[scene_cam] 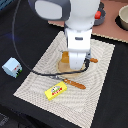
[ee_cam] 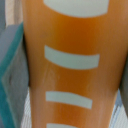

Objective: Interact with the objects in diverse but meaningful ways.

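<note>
Orange bread loaf [ee_cam: 70, 60] with white stripes filling wrist view; yellow butter packet [scene_cam: 56, 90] lying flat on mat; pale carton [scene_cam: 11, 67] sitting far left.

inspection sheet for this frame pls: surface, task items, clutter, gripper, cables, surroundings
Surface: striped placemat on a dark table.
Job's things: bread loaf fills the wrist view, orange with pale slashes; butter packet on the mat; carton off the mat on the exterior view's left; tomato at the far edge.
Clutter: wooden-handled utensil near the butter packet; tan plate mostly hidden by the arm.
Gripper: gripper straddles the loaf; closed on it and holding it.
Cables: black cable loops over the table.
Surroundings: bowl at far right.
</note>
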